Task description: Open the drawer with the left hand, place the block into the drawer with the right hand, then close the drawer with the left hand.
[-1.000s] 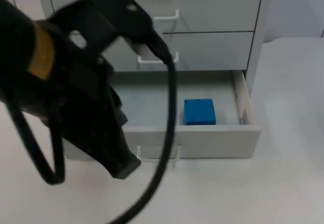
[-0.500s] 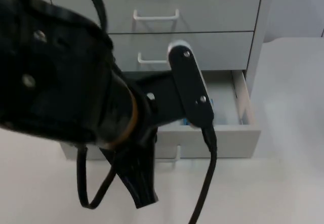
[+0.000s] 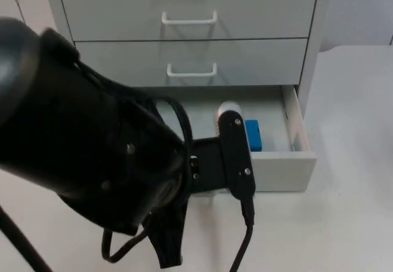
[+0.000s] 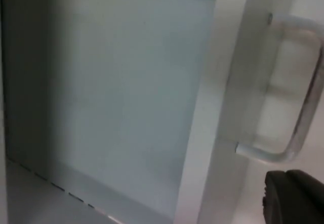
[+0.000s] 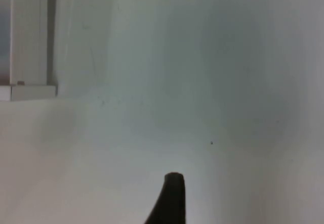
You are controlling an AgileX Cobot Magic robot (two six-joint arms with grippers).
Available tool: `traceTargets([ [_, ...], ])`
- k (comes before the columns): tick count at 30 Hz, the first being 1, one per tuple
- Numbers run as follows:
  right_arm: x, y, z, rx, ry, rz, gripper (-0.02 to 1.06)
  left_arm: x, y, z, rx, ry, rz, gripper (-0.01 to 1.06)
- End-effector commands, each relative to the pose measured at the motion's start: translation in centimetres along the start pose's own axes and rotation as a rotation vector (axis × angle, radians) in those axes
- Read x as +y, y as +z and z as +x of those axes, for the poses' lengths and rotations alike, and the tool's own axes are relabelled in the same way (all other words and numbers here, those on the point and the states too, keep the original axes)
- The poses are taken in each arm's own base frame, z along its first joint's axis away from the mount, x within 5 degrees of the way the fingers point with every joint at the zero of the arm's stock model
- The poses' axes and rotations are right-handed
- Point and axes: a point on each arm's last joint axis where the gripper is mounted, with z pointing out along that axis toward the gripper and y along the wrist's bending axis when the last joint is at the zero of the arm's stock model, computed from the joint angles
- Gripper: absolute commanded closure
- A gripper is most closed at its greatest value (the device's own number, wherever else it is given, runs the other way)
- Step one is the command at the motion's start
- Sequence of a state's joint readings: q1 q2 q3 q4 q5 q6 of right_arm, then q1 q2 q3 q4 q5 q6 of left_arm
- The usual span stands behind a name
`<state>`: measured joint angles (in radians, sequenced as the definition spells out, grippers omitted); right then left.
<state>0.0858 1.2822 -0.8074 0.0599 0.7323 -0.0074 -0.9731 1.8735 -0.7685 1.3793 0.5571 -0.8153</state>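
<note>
Your left end effector (image 4: 293, 198) hovers just beside the open drawer's (image 3: 279, 164) handle (image 4: 298, 113), finger state unclear; blue block (image 3: 252, 134) lies inside; right end effector (image 5: 169, 198) waits over the tabletop (image 5: 202, 107), likewise unclear.

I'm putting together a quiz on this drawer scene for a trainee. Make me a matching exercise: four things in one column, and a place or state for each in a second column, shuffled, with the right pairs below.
Things:
1. blue block
2. bottom drawer
3. middle drawer
4. left gripper

Places or states:
A. shut, white handle on its front
B. close to the bottom drawer's handle, outside the drawer front
C. pulled out
D. lying inside the open drawer, toward its right side

Pairs: 1-D, 2-C, 3-A, 4-B
</note>
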Motion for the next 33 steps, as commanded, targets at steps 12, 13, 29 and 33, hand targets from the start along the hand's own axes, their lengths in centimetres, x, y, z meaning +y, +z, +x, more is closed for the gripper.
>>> traceTargets([
  [12, -0.2, -0.3, -0.1, -0.029, -0.005, 0.006, 0.31, -0.4, 1.9, -0.5, -0.033, 0.042, -0.119, 1.05],
  [13, -0.2, -0.3, -0.1, -0.029, -0.005, 0.006, 0.31, -0.3, 2.0, -0.5, -0.031, 0.045, -0.145, 1.05],
  [29, -0.2, -0.3, -0.1, -0.029, -0.005, 0.006, 0.31, 0.0, 4.1, -1.6, 0.003, 0.020, -0.245, 1.05],
  [33, -0.2, -0.3, -0.1, -0.029, -0.005, 0.006, 0.31, 0.6, 3.9, -2.5, -0.015, -0.008, -0.270, 1.05],
])
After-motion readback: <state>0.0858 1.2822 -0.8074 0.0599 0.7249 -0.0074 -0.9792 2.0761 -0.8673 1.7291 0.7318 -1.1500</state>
